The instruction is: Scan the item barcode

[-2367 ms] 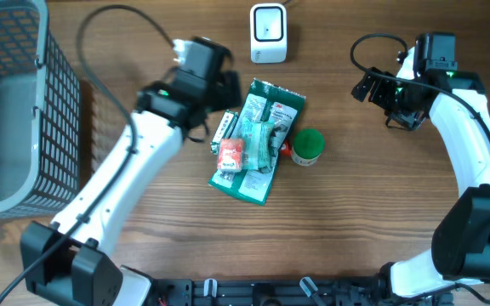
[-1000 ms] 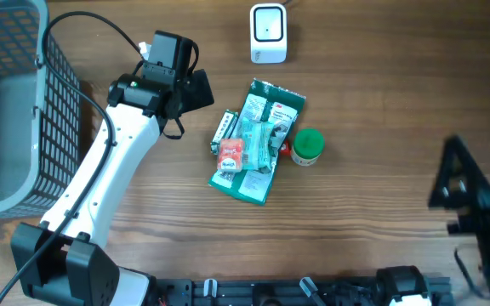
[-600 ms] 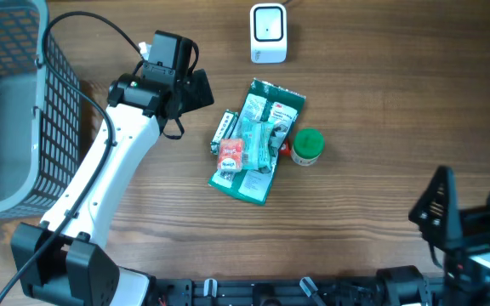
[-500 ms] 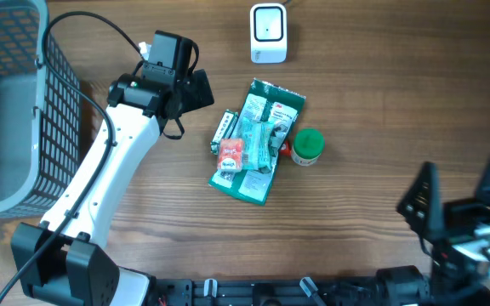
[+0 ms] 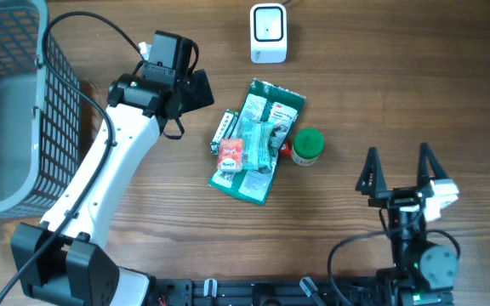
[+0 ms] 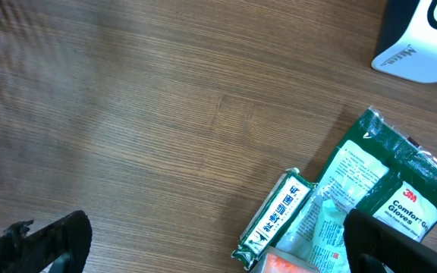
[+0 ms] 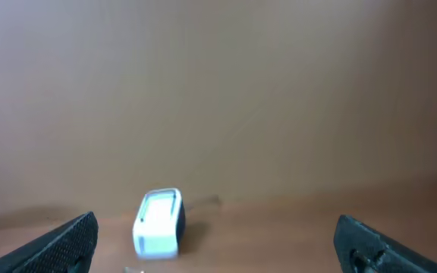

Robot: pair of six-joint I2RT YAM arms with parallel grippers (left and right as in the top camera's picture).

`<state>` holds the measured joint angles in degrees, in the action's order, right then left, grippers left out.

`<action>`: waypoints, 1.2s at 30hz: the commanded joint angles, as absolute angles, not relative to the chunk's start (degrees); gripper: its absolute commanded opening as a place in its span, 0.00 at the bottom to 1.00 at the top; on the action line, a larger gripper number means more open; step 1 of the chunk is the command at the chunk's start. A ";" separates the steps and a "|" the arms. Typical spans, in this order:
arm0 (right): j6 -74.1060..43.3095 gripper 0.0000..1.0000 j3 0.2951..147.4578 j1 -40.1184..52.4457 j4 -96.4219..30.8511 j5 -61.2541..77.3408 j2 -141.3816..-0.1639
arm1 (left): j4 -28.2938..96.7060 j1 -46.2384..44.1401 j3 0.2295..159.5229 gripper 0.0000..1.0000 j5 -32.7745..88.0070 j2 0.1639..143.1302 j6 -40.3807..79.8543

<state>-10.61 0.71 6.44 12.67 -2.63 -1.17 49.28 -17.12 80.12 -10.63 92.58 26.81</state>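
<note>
Far left, the basket (image 5: 7,102) sits out of play. The left gripper (image 5: 196,92) hovers with its jaws spread wide and nothing between them. The pile it wants lies just to its right and a touch nearer the robot.

First in reach is the slim box (image 5: 225,129), lying at the left edge of the pile. Its long axis is tilted, running from near-left up to far-right. It overlaps the glove packet (image 5: 272,109), the big flat piece of the heap. The packet slants the same way, with its far end pointing toward the scanner (image 5: 268,32) at the far edge of the table (image 5: 381,76). An orange packet (image 5: 230,155) lies on top, and a bottle (image 5: 308,144) with a green cap stands just off the packet's right side. No barcode can be made out from here.

Over on the right, the right gripper (image 5: 398,166) is also wide open and empty. It points toward the far side, well apart from the pile.

The left arm is clearly the nearer one. My call is that its jaws need to turn across that slant before dropping in.
</note>
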 commanded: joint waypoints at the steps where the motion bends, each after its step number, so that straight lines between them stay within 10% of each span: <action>1: -12.01 1.00 0.30 5.52 9.74 -4.47 -0.19 | 49.12 -17.04 80.79 1.00 -10.35 91.94 25.91; 36: -10.66 1.00 0.30 4.95 0.75 -3.57 -0.21 | 49.12 -16.82 80.79 1.00 -13.15 91.46 24.95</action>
